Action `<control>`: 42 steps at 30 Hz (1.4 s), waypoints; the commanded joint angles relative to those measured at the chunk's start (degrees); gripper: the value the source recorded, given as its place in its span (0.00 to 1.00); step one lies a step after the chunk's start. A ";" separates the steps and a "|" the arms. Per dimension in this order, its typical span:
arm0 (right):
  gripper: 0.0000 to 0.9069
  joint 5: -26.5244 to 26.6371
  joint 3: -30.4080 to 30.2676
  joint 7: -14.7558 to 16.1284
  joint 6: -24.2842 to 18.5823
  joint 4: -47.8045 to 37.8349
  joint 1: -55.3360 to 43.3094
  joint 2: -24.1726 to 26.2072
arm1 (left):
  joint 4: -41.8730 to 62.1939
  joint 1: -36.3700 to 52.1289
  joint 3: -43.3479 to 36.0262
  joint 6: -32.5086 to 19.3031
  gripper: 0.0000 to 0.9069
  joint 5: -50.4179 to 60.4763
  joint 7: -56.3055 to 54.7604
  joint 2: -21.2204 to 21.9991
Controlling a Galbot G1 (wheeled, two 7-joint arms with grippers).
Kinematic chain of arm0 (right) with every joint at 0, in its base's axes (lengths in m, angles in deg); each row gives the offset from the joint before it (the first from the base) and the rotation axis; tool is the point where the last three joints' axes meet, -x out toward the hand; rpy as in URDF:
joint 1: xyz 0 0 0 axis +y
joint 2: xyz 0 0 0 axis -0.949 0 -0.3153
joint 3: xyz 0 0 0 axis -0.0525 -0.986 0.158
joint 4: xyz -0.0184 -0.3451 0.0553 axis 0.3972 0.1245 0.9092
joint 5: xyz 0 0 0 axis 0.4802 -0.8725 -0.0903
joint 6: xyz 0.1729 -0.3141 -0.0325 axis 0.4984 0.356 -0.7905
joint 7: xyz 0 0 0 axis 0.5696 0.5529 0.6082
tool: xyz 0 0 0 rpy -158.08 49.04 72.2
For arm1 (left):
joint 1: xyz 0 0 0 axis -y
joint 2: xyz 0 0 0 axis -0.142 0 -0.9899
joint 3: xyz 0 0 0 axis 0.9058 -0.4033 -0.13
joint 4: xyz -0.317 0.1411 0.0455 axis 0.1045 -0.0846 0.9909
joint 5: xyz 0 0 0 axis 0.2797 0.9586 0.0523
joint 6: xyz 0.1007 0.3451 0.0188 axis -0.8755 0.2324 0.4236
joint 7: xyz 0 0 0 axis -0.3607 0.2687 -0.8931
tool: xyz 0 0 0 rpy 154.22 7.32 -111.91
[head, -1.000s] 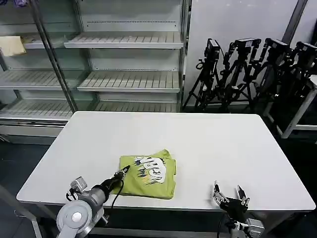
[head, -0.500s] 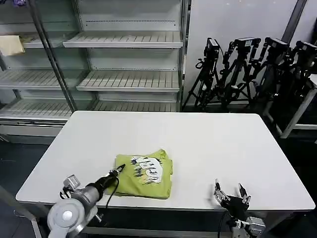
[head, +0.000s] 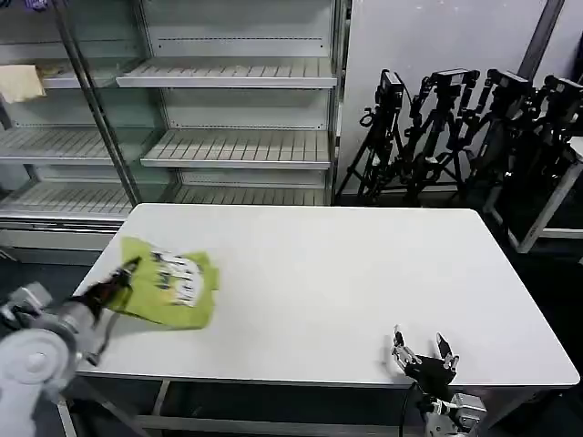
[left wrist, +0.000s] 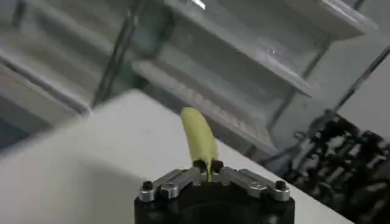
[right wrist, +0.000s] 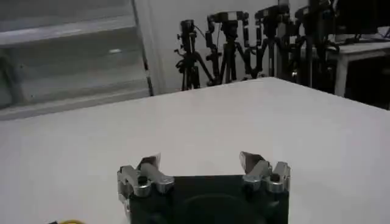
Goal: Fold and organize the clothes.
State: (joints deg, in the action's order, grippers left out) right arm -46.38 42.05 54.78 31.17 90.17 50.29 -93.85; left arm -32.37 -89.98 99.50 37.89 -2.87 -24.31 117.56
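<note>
The clothes (head: 168,284) are a folded lime yellow-green bundle with a white and dark print on top, lifted over the left edge of the white table (head: 346,273). My left gripper (head: 126,270) is shut on the bundle's left edge. In the left wrist view the green fabric (left wrist: 198,139) rises edge-on from between the closed fingers of the left gripper (left wrist: 207,166). My right gripper (head: 422,351) rests open at the table's front right edge; in the right wrist view, nothing lies between the fingers of the right gripper (right wrist: 200,163).
Metal shelving (head: 228,146) stands behind the table, with a pale cream cloth (head: 20,84) on an upper left shelf. Black camera tripods (head: 455,127) crowd the back right. A second white table (head: 556,209) shows at the far right.
My left gripper has carried the folded clothes from the front middle of the table to its left edge, lifting them. The right gripper has stayed where it was.
</note>
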 commanded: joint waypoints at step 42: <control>1.00 -2.13 1.89 1.16 -1.10 1.01 0.59 -1.30 | 20.50 31.48 -56.11 -4.55 0.03 25.00 -10.60 34.87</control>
State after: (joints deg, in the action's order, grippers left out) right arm -47.88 43.78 55.67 30.13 90.87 51.01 -95.34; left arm -20.37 -64.97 48.03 36.16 25.46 -32.52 141.37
